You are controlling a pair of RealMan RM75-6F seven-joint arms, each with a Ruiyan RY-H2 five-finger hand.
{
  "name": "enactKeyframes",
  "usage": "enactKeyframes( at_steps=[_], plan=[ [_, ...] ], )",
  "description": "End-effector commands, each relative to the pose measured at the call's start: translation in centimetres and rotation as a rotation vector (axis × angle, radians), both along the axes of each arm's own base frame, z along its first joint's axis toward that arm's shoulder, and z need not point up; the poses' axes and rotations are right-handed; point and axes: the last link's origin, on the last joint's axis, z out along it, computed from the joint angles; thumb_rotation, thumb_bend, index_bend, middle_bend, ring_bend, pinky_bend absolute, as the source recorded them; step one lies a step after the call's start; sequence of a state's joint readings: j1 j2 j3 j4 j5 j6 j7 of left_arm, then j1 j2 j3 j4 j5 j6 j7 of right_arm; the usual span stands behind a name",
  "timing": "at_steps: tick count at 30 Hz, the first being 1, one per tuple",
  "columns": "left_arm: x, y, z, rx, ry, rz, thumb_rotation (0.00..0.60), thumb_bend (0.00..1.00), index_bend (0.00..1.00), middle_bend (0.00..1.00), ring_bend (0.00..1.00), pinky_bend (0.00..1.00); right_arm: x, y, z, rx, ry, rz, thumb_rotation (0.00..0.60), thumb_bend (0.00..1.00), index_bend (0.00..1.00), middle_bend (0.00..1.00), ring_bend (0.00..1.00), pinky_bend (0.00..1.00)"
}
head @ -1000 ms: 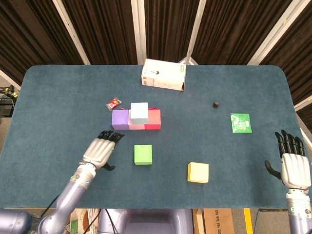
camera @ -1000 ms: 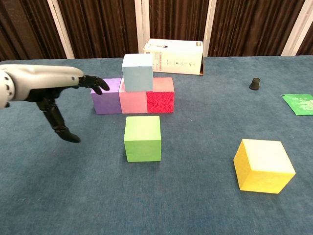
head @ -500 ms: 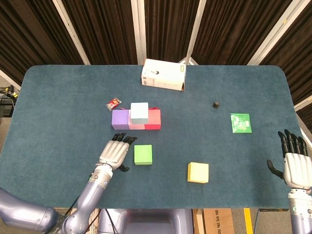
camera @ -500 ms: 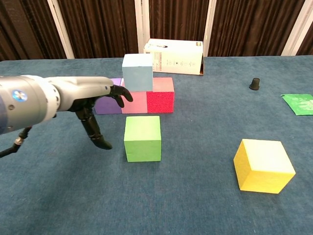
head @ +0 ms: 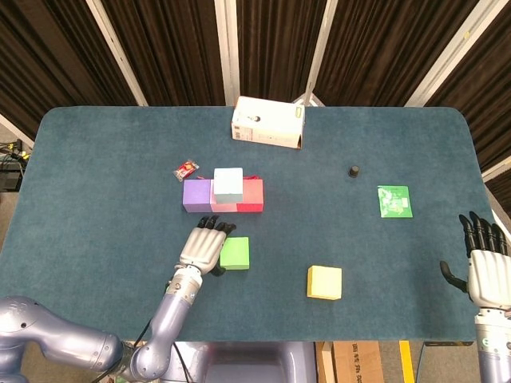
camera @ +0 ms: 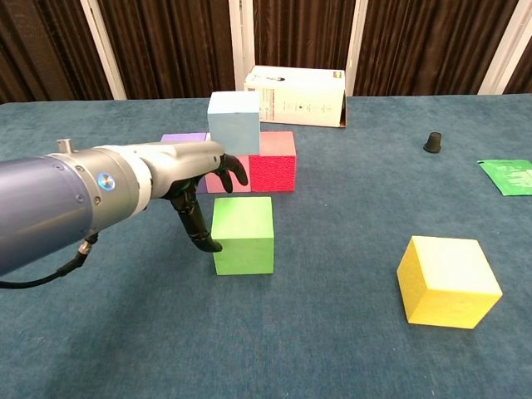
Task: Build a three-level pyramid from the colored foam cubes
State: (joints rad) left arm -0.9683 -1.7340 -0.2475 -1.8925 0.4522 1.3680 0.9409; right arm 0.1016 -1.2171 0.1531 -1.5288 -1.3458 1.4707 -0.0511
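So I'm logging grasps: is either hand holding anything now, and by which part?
Nothing is held. The left hand is open beside the green cube, not closed on it; the right hand is open too.

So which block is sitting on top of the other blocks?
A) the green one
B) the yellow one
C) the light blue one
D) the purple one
C: the light blue cube rests on the row of purple cube, pink cube and red cube, while the green cube and yellow cube sit alone on the table.
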Motion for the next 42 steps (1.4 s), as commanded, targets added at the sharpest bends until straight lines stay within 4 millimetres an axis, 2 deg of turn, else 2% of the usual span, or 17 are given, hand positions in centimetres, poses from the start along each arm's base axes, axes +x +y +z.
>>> enactKeyframes(
  at_steps=[1,15,22,28,34,42],
  plan=[
    [0.0,0.0,-0.2,0.000,0.001,-0.004,0.600,0.26,0.19,0.21,0.00,0.00,0.0,0.0,-0.1,0.003,0.000,0.000,0.600,0.32,0.03,0.01,0.00,0.00],
    [0.2,-0.1,-1.1,-0.019,0.000,-0.015,0.600,0.28,0.23,0.26,0.00,0.00,-0.1,-0.1,-0.1,0.004,-0.010,-0.012,0.600,0.32,0.03,0.01,0.00,0.00],
    [0.2,0.0,-1.2,0.004,0.005,-0.030,0.600,0.36,0.30,0.29,0.00,0.00,-0.2,-0.1,0.0,0.001,-0.022,-0.014,0.600,0.32,0.03,0.01,0.00,0.00],
    [0.1,0.1,-0.9,0.021,0.002,-0.031,0.600,0.45,0.32,0.31,0.00,0.00,-0.2,-0.1,0.1,0.000,-0.028,-0.012,0.600,0.32,0.03,0.01,0.00,0.00],
    [0.0,-0.2,0.1,0.001,-0.007,-0.044,0.600,0.47,0.32,0.32,0.00,0.00,-0.3,-0.1,0.1,-0.004,-0.029,-0.021,0.600,0.32,0.03,0.01,0.00,0.00],
    [-0.7,-0.7,3.0,-0.001,0.024,-0.075,0.600,0.47,0.32,0.33,0.00,0.00,-0.2,-0.1,0.0,-0.003,-0.031,-0.023,0.600,0.32,0.03,0.01,0.00,0.00]
  ],
)
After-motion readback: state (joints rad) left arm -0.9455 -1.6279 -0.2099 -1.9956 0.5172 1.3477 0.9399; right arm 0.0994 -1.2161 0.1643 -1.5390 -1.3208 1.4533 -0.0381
